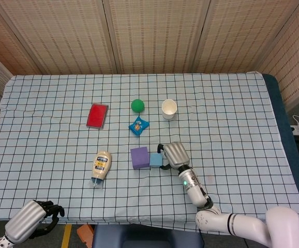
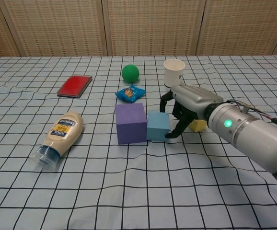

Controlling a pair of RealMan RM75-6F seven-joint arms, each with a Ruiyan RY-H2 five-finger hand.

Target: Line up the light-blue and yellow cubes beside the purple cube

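Light-blue foam-looking cube [image 2: 157, 126] sat nearest of the task's pieces, on the checked tablecloth [image 2: 129, 191], its left face touching or all but touching the larger purple cube [image 2: 131, 122]. The right hand [image 2: 189, 109] was on its right side, dark fingers [image 2: 173, 133] curled down beside its right face and another over its far top edge; whether they truly pinched it or only pressed against it I could not tell. Judging by its matte faces and crisp edges, the cube was probably light, slightly yielding and not slippery, so it would slide on a nudge and drag the loose cloth with it. Opposite flat faces seemed the best place to take it.

Just behind the hand, a small yellow cube [image 2: 197, 125] showed only in part, near the blue one's right and not yet in the row; it would likely handle the same way.

Low in the head view, the left hand [image 1: 46, 213] hung off the table's near edge, fingers curled in on nothing.

Farther back stood a white paper cup [image 2: 174, 73].
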